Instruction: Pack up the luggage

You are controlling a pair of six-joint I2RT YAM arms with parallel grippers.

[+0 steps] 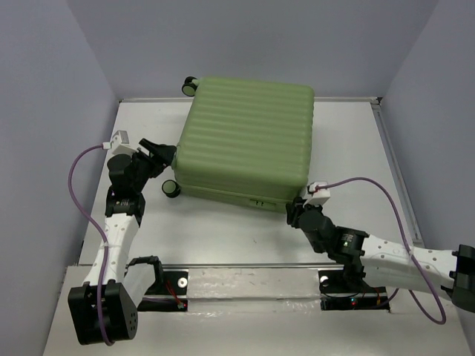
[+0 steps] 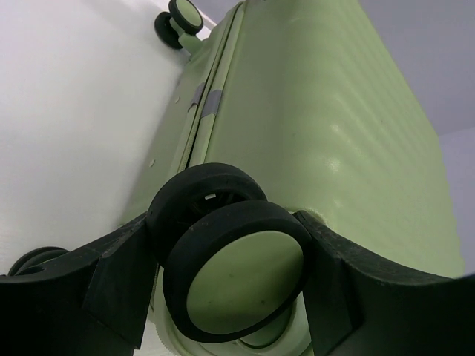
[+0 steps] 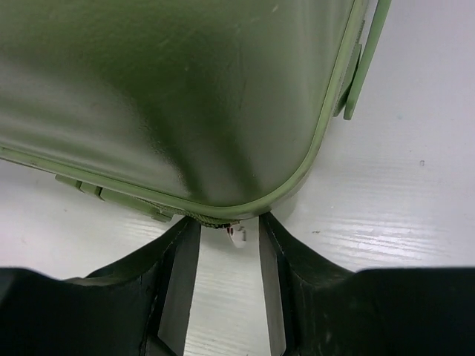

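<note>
Holding the closed luggage, lying flat at twelve o'clock on the worktop, steady with the left pincer clamped on its seven o'clock wheel, while centring the right pincer, jaws apart, around what looks like the zipper pull at five o'clock.

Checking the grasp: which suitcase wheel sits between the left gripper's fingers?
The near wheel, held by the left gripper; the far wheel and low wheel stand clear.

Luggage lies flat on the table, toward its far side. Left gripper at the luggage's left edge, a wheel between its fingers; right gripper at the near right corner, zipper pull between its fingers.
</note>
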